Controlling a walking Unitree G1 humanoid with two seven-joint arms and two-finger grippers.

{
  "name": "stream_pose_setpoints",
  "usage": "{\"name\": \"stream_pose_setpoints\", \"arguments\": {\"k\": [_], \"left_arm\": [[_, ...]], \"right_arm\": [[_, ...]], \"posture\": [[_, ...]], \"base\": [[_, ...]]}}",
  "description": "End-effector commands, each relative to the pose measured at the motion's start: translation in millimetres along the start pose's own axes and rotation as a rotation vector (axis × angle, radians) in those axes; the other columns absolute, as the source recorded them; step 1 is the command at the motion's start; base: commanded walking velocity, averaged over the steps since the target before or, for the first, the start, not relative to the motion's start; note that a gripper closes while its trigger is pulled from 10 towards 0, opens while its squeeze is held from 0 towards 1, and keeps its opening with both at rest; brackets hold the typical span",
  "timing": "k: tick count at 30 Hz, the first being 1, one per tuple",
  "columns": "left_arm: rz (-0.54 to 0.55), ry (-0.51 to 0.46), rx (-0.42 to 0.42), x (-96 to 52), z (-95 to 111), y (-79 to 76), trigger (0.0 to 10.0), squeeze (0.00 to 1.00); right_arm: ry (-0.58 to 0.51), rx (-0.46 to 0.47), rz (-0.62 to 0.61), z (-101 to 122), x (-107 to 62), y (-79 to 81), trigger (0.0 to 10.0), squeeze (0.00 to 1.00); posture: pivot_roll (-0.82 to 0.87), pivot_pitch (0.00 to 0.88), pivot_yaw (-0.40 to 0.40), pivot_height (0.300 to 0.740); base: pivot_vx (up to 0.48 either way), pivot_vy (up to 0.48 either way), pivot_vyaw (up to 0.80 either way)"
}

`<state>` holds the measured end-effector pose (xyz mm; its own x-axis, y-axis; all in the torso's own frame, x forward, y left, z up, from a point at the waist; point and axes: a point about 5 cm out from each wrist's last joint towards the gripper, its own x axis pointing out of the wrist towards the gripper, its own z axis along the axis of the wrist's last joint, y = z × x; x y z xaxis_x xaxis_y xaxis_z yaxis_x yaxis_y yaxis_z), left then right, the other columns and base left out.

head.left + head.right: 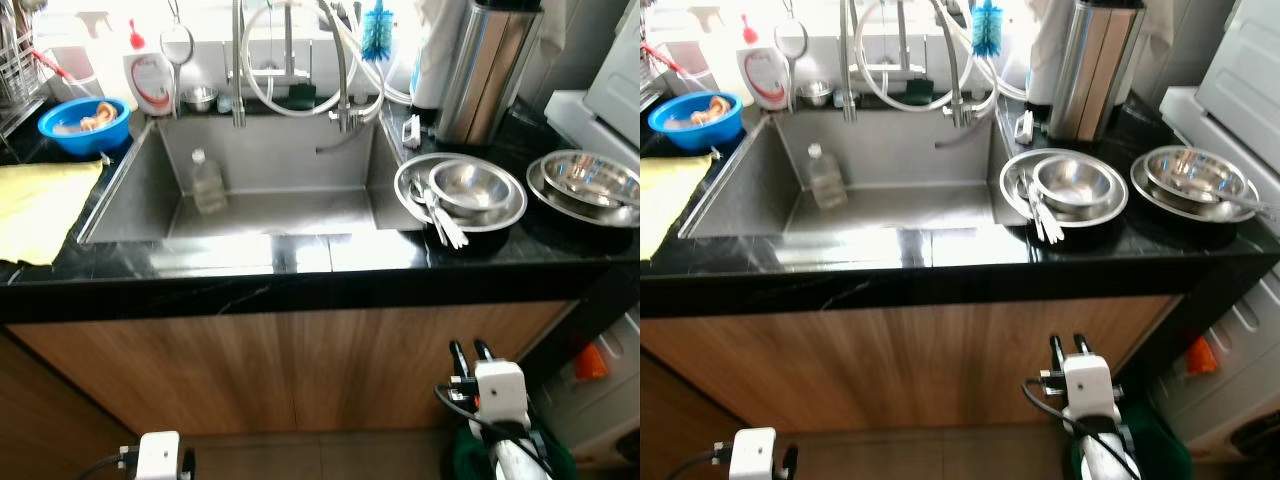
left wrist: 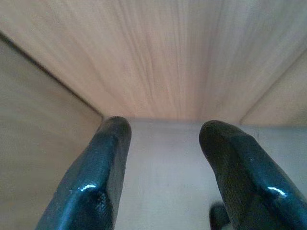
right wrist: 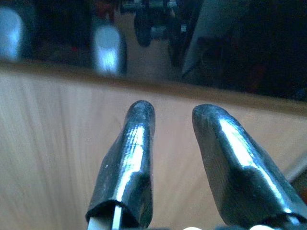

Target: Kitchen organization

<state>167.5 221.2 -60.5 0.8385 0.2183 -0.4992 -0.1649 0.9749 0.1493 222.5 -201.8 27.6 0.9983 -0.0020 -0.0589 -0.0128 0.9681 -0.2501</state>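
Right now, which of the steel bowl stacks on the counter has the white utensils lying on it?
The bowl stack beside the sink, nearer the basin's right wall. White utensils rest across its front rim. The far-right bowl stack carries a metal utensil instead.

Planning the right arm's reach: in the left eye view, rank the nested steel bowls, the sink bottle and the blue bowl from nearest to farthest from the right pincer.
1. Steel bowls, counter right of the sink.
2. Bottle, in the sink.
3. Blue bowl, far left counter.

Right pincer is low, before the cabinet.

Both silver arms hang low. The right tool point(image 3: 170, 115), with two long black fingers parted and empty, points forward; the left tool point(image 2: 163, 129) is likewise parted, holding nothing.
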Motion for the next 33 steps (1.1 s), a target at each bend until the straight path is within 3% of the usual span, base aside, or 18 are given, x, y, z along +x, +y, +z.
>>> {"name": "stream_pose_setpoints", "arguments": {"k": [1, 9, 13, 17, 20, 21, 25, 26, 29, 31, 32, 33], "left_arm": [[0.042, -0.061, -0.029, -2.0, 6.1, 6.8, 10.0, 0.0], [0.062, -0.093, -0.025, -1.6, 10.7, 4.3, 10.0, 0.0], [0.128, -0.289, -0.058, -1.7, 47.0, 10.8, 10.0, 0.0], [0.255, -0.452, -0.169, -16.1, 83.4, 25.2, 10.0, 0.0], [0.264, -0.53, -0.164, -24.7, 100.8, 25.7, 10.0, 0.0], [0.264, -0.604, -0.142, -32.6, 117.7, 24.4, 10.0, 0.0], [0.284, -0.665, -0.145, -48.5, 138.3, 25.3, 10.0, 0.0], [0.29, -0.713, -0.144, -56.4, 151.4, 26.4, 10.0, 0.0], [0.287, -0.742, -0.143, -62.4, 162.5, 25.6, 10.0, 0.0], [0.231, -0.823, -0.047, -64.8, 183.4, 15.0, 10.0, 0.0], [0.168, -0.896, 0.064, -67.9, 200.4, 2.8, 10.0, 0.0], [0.162, -0.917, 0.056, -68.7, 207.7, -0.1, 10.0, 0.0]], "right_arm": [[-0.031, 0.021, 0.0, 11.6, -1.7, 3.6, 10.0, 0.0], [-0.097, 0.028, -0.018, 35.8, -1.9, 3.6, 10.0, 0.0], [-0.135, 0.032, -0.075, 55.6, 8.1, -7.2, 10.0, 0.0], [-0.13, 0.026, -0.092, 61.6, 7.3, -12.1, 10.0, 0.0], [-0.129, 0.024, -0.094, 63.9, 7.5, -12.6, 10.0, 0.0], [-0.13, 0.028, -0.094, 65.6, 8.7, -12.2, 10.0, 0.0], [-0.116, 0.031, -0.092, 66.6, 9.4, -10.8, 10.0, 0.0], [-0.118, 0.032, -0.099, 68.2, 10.0, -11.4, 10.0, 0.0], [-0.117, 0.033, -0.105, 69.7, 10.3, -12.3, 10.0, 0.0], [-0.116, 0.032, -0.115, 70.2, 12.4, -12.5, 10.0, 0.0], [-0.118, 0.027, -0.117, 71.0, 14.0, -12.0, 10.0, 0.0], [-0.122, 0.032, -0.124, 72.0, 14.6, -12.3, 10.0, 0.0]], "posture": [[-0.09, 0.0, 0.033, 0.74], [-0.1, 0.0, 0.029, 0.74], [-0.12, 0.0, 0.028, 0.74], [-0.11, 0.0, 0.018, 0.74], [-0.1, 0.0, 0.013, 0.74], [-0.09, 0.0, 0.01, 0.74], [-0.08, 0.0, 0.007, 0.74], [-0.08, 0.0, 0.007, 0.74], [-0.07, 0.0, 0.003, 0.74], [-0.07, 0.0, 0.004, 0.74], [-0.08, 0.0, 0.004, 0.74], [-0.08, 0.0, 0.0, 0.74]], "base": [[0.0, 0.0, 0.0], [0.0, 0.0, 0.0], [0.0, 0.0, 0.0], [0.0, 0.0, 0.0], [0.0, 0.0, 0.0], [0.0, 0.0, 0.0], [0.0, 0.0, 0.0], [0.0, 0.0, 0.0], [0.0, 0.0, 0.0], [0.0, 0.0, 0.0], [0.0, 0.0, 0.0], [0.0, 0.0, 0.0]]}}
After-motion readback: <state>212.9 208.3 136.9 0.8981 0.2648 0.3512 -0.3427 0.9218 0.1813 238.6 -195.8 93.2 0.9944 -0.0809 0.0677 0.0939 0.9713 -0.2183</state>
